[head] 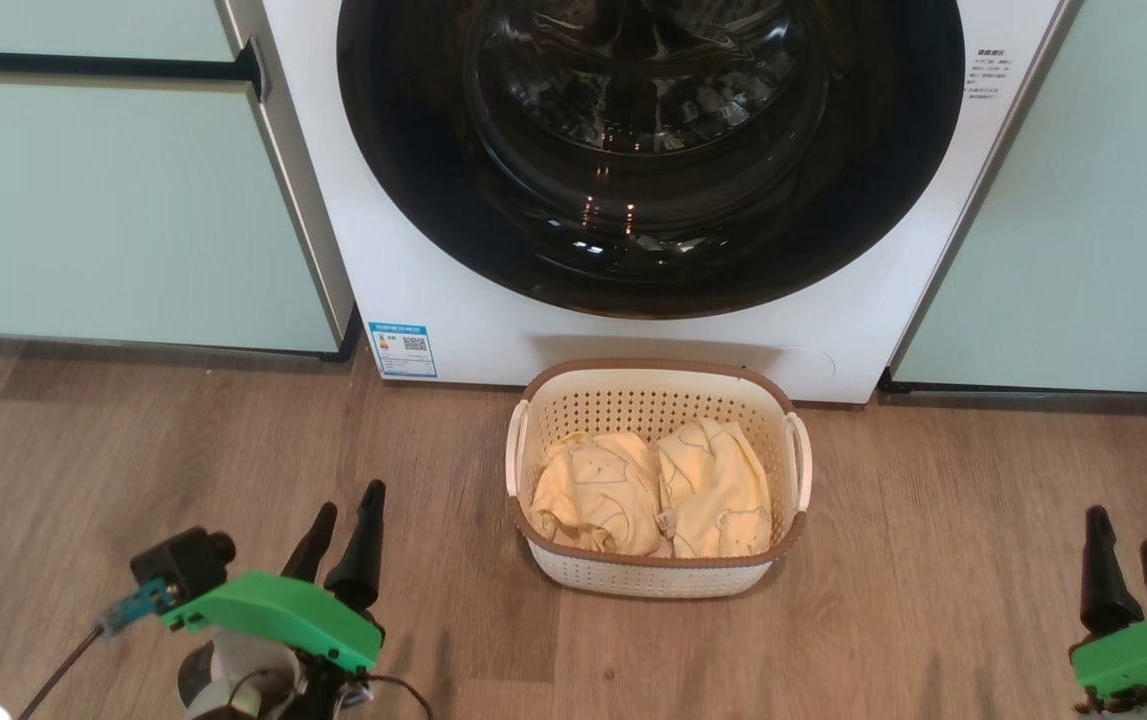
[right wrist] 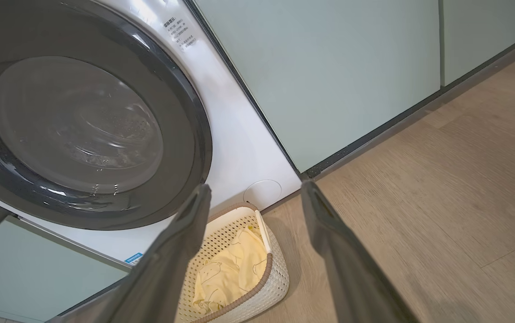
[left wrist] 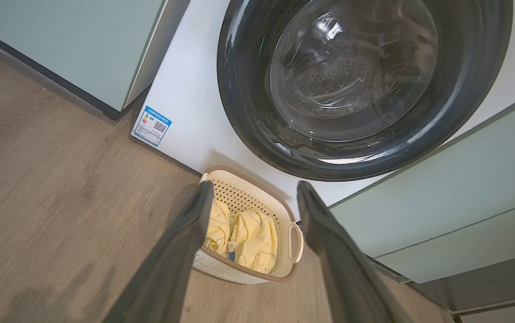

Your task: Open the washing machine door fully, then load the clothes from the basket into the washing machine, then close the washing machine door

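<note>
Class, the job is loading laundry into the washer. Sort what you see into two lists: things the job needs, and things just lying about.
Belongs to the job: washing machine, washing machine door, basket, clothes.
Just there: pale green cabinet panels, wooden floor, blue sticker.

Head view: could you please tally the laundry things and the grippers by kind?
Washing machine: 1
Washing machine door: 1
Basket: 1
Yellow garments: 2
Grippers, left gripper and right gripper: 2
Total: 7
</note>
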Tool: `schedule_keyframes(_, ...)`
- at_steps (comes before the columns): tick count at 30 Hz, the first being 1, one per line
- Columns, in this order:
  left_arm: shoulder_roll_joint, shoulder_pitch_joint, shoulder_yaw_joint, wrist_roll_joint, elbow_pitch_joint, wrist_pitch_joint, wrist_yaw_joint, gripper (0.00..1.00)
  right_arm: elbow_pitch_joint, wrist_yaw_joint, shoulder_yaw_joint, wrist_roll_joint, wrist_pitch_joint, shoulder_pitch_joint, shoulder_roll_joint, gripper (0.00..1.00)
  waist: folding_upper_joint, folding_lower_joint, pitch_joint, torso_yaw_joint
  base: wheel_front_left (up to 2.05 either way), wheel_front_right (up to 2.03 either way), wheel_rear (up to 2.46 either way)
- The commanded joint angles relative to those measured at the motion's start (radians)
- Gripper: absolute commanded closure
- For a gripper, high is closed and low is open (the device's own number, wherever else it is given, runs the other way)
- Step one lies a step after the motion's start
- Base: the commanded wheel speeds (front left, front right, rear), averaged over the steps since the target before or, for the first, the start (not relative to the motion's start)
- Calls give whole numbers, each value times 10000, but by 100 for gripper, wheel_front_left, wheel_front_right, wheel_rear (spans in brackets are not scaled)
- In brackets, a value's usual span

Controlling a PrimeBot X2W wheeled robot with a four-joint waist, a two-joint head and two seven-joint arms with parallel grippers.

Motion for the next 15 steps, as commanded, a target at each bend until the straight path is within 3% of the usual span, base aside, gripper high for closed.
schedule_keyframes(1,189,-628,135,319,-363,-132,-13,0,-361,-16,134,-325,-157,-667,-196,0,0,-1,2,-4,0,0,0)
schedule_keyframes(15,203,-773,-59,2124,-371,-544,-5,0,-351,-20,482,-2063,-569,-815,-204,0,0,-1,16,-11,0,0,0)
